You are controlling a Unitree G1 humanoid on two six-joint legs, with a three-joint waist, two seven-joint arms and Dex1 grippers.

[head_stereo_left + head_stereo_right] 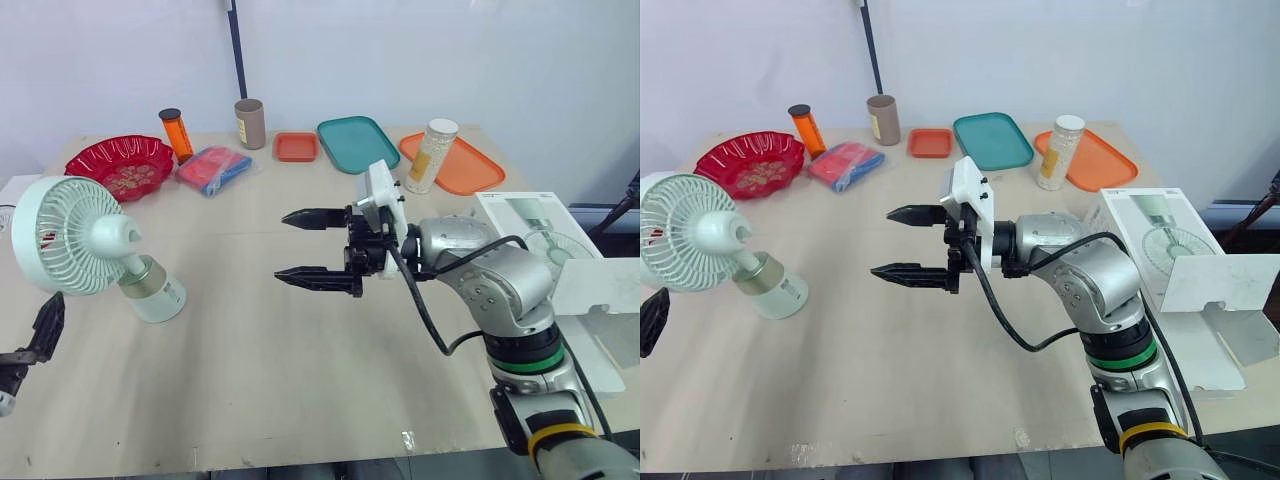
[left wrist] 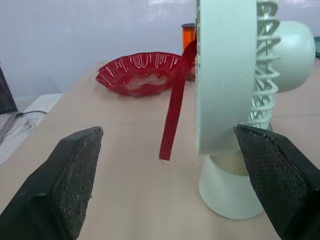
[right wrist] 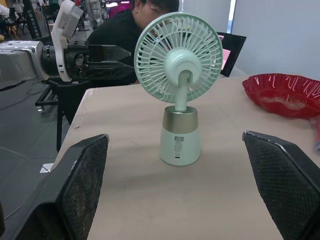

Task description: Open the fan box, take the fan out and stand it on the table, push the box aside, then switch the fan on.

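A pale green fan [image 1: 85, 238] stands upright on its round base [image 1: 155, 296] at the table's left side, with a red ribbon [image 2: 175, 112] hanging from its grille. My left gripper [image 2: 167, 135] sits low at the table's left edge just in front of the fan, open and holding nothing. My right gripper [image 1: 282, 246] hovers over the middle of the table, pointing toward the fan from some distance, open and empty. The white fan box [image 1: 545, 245] lies at the right edge with its flap open.
Along the back stand a red bowl [image 1: 120, 165], an orange bottle [image 1: 177, 133], a blue-red packet [image 1: 213, 168], a brown cup [image 1: 250, 122], a small orange tray [image 1: 296, 146], a teal tray [image 1: 357, 143] and an orange tray [image 1: 470, 165] with a white canister [image 1: 432, 155]. A person [image 3: 127, 30] sits beyond the table.
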